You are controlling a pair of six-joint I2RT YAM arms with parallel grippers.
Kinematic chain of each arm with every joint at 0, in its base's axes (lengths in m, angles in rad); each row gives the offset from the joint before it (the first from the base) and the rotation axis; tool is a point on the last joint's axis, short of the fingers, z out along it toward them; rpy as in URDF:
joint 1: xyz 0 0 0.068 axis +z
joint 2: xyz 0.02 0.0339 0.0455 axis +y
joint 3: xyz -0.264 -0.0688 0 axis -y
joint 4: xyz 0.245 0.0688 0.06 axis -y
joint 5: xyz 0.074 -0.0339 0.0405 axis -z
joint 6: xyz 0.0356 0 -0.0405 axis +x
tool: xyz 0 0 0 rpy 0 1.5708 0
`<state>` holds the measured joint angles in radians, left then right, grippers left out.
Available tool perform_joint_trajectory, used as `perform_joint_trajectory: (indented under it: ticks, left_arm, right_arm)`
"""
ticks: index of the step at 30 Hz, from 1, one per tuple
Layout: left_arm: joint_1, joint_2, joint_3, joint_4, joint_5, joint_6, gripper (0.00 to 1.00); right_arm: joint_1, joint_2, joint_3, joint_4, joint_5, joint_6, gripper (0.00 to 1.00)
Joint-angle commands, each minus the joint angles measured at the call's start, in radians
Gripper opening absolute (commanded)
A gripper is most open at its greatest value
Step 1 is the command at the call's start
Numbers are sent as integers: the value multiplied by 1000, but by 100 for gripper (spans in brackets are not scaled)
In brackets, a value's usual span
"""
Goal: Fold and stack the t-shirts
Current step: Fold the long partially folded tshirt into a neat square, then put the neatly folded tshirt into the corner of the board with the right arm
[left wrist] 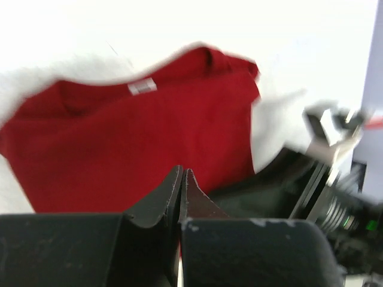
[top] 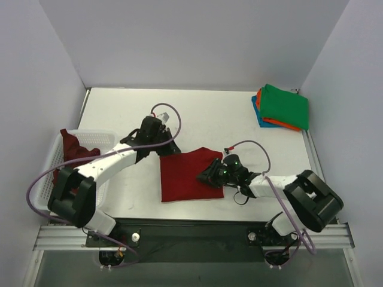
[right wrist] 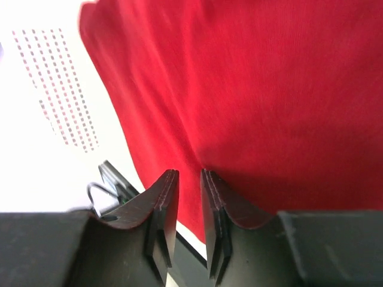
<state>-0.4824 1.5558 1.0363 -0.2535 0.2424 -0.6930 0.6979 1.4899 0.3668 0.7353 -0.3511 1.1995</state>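
Observation:
A bright red t-shirt (top: 188, 176) lies folded into a rectangle on the table's near middle. It also shows in the left wrist view (left wrist: 137, 137), collar tag up, and fills the right wrist view (right wrist: 269, 89). My left gripper (top: 163, 145) is shut and empty just off the shirt's far left corner (left wrist: 182, 173). My right gripper (top: 209, 173) hovers low over the shirt's right edge, jaws a little apart and holding nothing (right wrist: 188, 173). A maroon t-shirt (top: 75, 146) lies crumpled in the basket. Folded green (top: 286, 104), orange (top: 270, 121) and blue (top: 256, 109) shirts are stacked at the far right.
A white mesh basket (top: 51, 173) stands at the table's left edge; its mesh shows in the right wrist view (right wrist: 60, 84). White walls close in the table on three sides. The right arm (left wrist: 335, 179) shows in the left wrist view.

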Motion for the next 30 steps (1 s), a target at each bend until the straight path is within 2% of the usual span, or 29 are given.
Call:
perform_joint_trajectory:
  ticks: [1, 3, 6, 12, 14, 15, 17, 18, 21, 25, 30]
  left_arm:
    - [-71, -120, -93, 9, -11, -29, 4]
    - [-113, -172, -159, 54, -8, -69, 3]
    - [-186, -198, -260, 114, -15, -100, 3]
    - [-277, -97, -331, 213, -29, -135, 0]
    - [-297, -62, -334, 218, -43, -138, 0]
    - [-303, -34, -335, 214, -51, -137, 0]
    - [-314, -19, -343, 211, -64, -138, 0]
    - [-318, -19, -343, 204, -69, -137, 0]
    - [-321, -22, -338, 180, -91, -128, 0]
    - [-328, -17, -326, 149, -112, -115, 0]
    - [-326, -13, -335, 155, -103, -115, 0]
  right_arm:
    - [-84, -141, 81, -232, 61, -78, 24]
    - [-124, -193, 130, -380, 64, -156, 30]
    - [-208, -252, 184, -531, 60, -268, 33]
    - [-308, -235, 253, -678, 27, -426, 35]
    - [-316, -218, 268, -720, 55, -477, 38]
    - [-330, -215, 265, -732, 63, -492, 43]
    - [-351, -207, 239, -723, 17, -547, 55]
    - [-356, -195, 230, -712, -5, -564, 64]
    - [-362, -166, 204, -651, -52, -615, 74]
    - [-360, -100, 204, -565, -101, -621, 75]
    - [-353, -17, 242, -531, -89, -643, 75]
